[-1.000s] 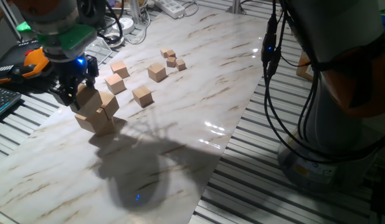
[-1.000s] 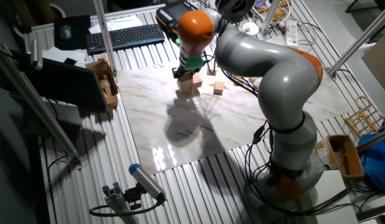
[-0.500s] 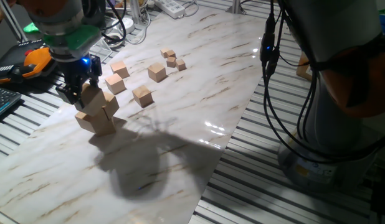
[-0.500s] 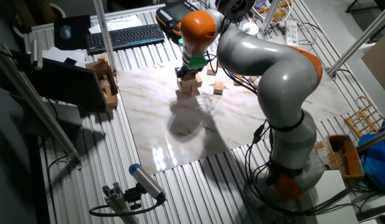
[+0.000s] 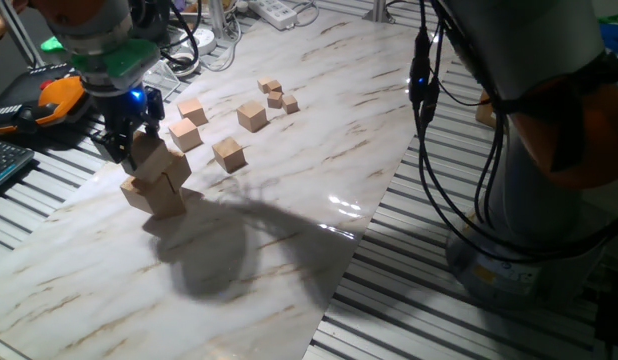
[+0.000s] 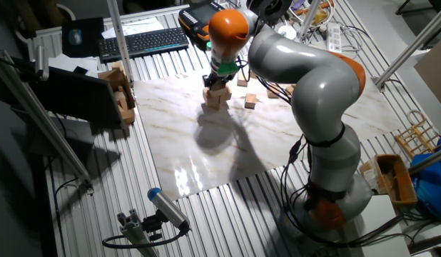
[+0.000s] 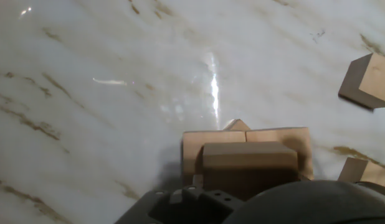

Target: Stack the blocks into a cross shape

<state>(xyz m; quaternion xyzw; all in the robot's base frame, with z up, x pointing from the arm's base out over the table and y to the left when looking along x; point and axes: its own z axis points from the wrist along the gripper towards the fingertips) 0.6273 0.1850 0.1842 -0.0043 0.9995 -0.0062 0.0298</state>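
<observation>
Plain tan blocks point(image 5: 157, 180) clustered on marble counter point(image 5: 289, 230), gripper point(image 5: 129, 148) clamped on top block point(image 7: 250, 160). Hand view shows two blocks side by side beneath.

Blocks: plain light tan wooden cubes, unpainted, smooth-faced, the largest on the desk.
Stack point(image 5: 155, 178): a tight cluster near the desk's left edge, cubes pressed together below and one on top.
Lower cubes point(image 7: 247, 144): side by side and touching, seen from above in the hand view; the exact count is hard to tell.
Top cube point(image 5: 146, 152): sits tilted on the lower ones, partly hidden.
Same stack, other fixed view point(image 6: 216, 96): small, at the desk's far end.
</observation>
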